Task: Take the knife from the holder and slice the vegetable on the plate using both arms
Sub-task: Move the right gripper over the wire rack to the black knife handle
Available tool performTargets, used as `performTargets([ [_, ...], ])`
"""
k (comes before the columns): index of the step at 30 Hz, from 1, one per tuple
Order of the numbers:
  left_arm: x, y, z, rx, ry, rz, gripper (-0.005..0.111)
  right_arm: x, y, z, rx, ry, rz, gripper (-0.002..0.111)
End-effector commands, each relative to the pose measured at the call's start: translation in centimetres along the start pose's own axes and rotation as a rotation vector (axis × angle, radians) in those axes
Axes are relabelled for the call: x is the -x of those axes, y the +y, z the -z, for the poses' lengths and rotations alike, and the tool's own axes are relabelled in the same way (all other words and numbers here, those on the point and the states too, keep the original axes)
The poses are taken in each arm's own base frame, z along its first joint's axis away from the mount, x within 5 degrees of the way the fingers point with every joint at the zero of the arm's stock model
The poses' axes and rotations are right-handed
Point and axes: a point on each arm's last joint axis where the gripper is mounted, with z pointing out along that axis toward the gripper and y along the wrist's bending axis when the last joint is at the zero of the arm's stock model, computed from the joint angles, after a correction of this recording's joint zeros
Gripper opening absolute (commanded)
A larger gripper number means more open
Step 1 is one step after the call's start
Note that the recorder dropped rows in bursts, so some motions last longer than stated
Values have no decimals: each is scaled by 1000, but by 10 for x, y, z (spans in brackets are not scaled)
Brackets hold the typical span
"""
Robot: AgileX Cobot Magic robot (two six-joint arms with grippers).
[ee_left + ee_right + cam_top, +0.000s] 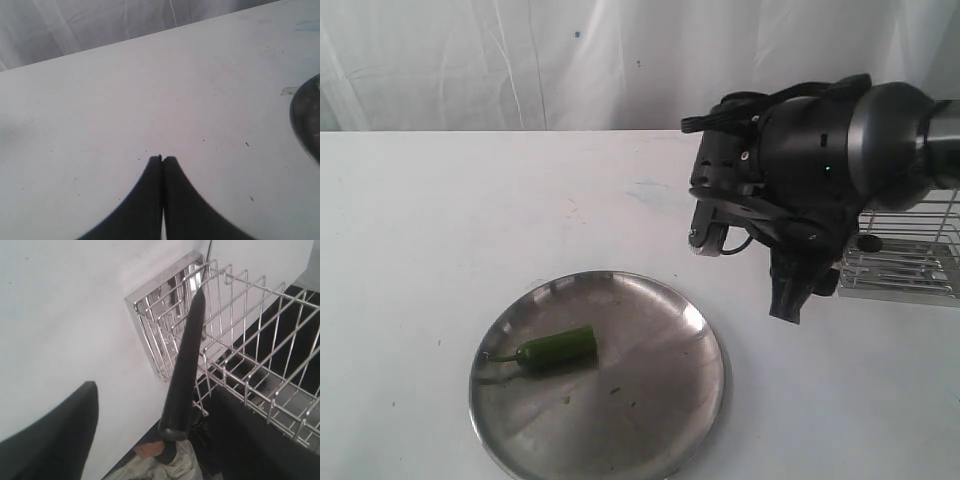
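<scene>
The right gripper [156, 388] is spread wide about the knife [186, 360] — lodged in the holder [150, 300]. The left gripper [163, 159] is closed tight; the vegetable [558, 349] is laid at the plate's [650, 425] nine o'clock.

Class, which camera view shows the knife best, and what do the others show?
The right wrist view: the knife shows its whole black handle, in the holder. In the exterior view the right arm blocks nearly all of it; the left wrist view shows none.

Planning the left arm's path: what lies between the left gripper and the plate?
Nothing but bare table, as the left wrist view shows, between the shut left gripper and the plate.
</scene>
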Motion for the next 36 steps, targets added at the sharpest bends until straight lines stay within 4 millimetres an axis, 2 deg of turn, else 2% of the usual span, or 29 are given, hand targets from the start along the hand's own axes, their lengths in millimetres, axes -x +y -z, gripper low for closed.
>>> performTargets([
  [1, -1, 0, 0, -3, -6, -13, 0, -16, -5, -12, 2, 50, -17, 60],
  [5, -1, 0, 0, -3, -6, -13, 0, -23, 0, -22, -5, 91, 45, 60],
  [9, -1, 0, 0, -3, -6, -13, 0, -23, -5, -23, -61, 91, 60, 60],
  [18, -1, 0, 0, -3, -6, -13, 0, -19, -1, -28, -60, 105, 52, 60],
  [28, -1, 0, 0, -3, -6, -13, 0, -18, -2, -30, -85, 108, 48, 39],
  [36, -1, 0, 0, -3, -6, -13, 0, -18, -2, -30, -85, 108, 41, 33],
])
